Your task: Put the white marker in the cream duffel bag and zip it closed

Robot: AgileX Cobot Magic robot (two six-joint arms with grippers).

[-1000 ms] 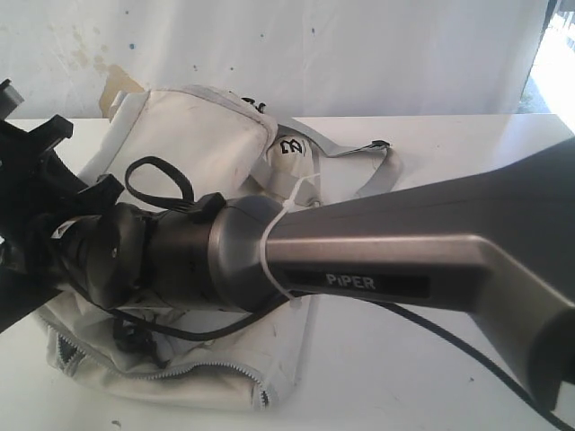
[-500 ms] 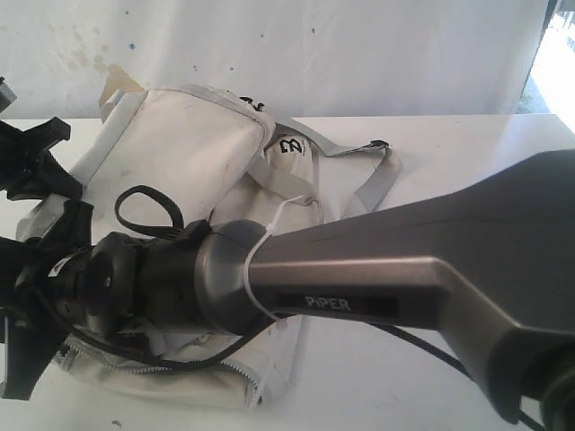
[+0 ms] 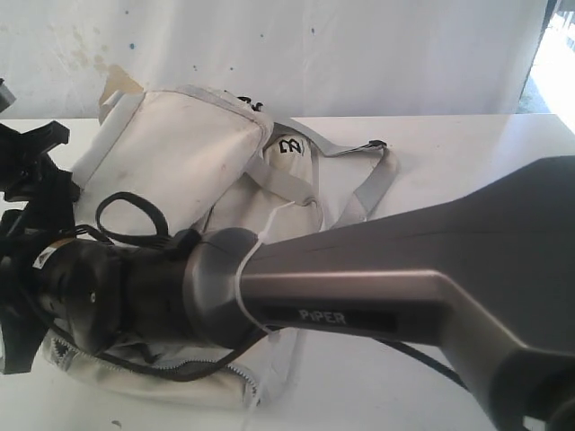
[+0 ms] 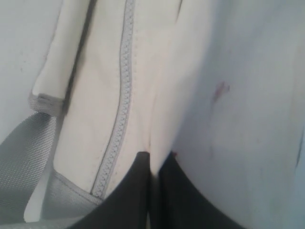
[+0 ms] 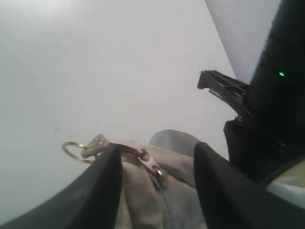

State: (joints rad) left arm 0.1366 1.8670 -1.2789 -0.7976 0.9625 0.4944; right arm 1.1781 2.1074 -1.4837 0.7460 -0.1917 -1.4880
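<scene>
Grippers first: clamping the left gripper [image 4: 151, 167] tight, probably pinching a fold of the cream duffel bag [image 4: 90, 119] just beside the zipper teeth [image 4: 120, 107], though kinda hard telling that close up. Holding the right gripper [image 5: 157, 149] partly open, straddling the zipper pull [image 5: 151, 166] without squeezing, with the ring [image 5: 75, 150] poking past one finger. Leaving the bag lying on the white table [image 3: 449, 153], partly under the right arm [image 3: 377, 260].

You're working at a robot lab bench; a plain white table [image 3: 449, 144] stands before a stained white backdrop [image 3: 359, 54]; a grey arm [image 3: 386, 260] marked PiPER reaches across it.
</scene>
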